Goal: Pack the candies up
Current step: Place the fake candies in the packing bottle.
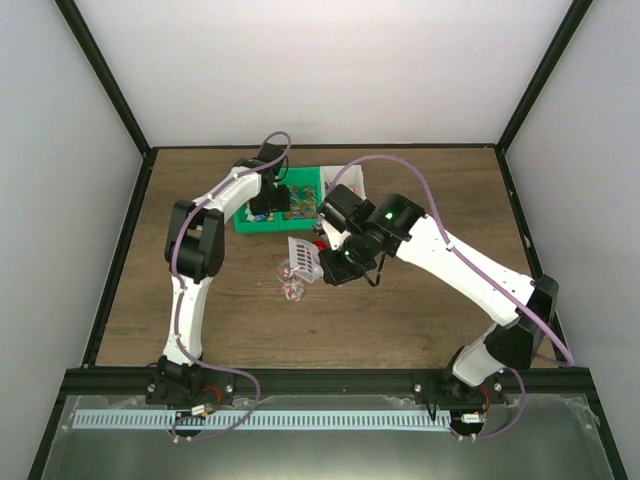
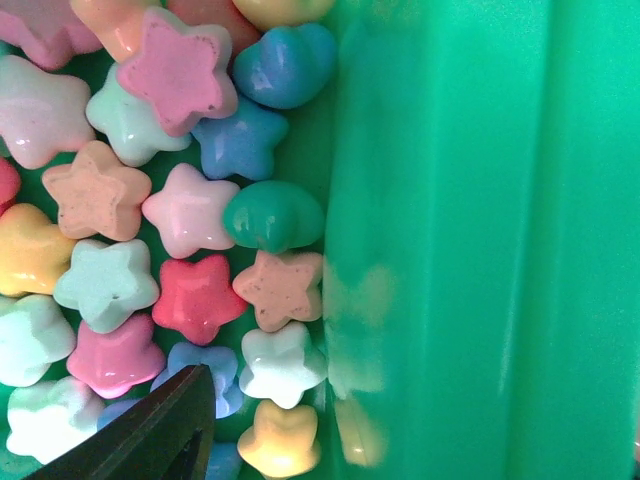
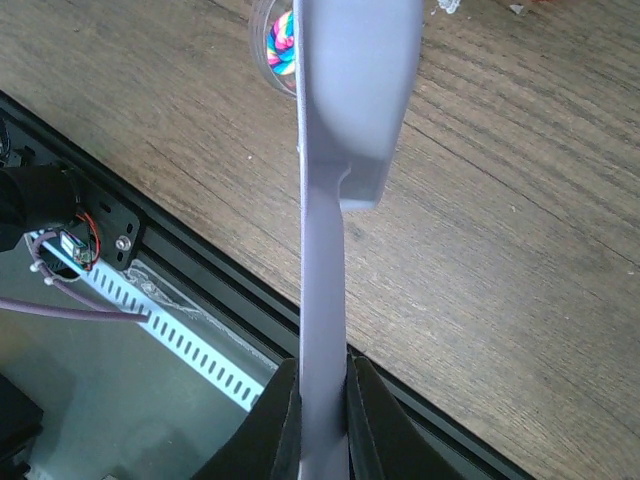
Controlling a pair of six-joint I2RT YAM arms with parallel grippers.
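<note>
The candies lie heaped in the green bin towards the back of the table (stars and hearts in pink, blue, white and orange), the nearest ones pressed against its wall. The left gripper hangs right over them. Only one dark finger shows, but the gripper is partly open. The right gripper is clenched on the handle of a pale scoop, held above the wood near a small clear jar.

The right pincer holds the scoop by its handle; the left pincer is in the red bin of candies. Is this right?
Only the colour is wrong: the bin of candies is green, not red, as the left wrist view shows. The rest holds.
</note>
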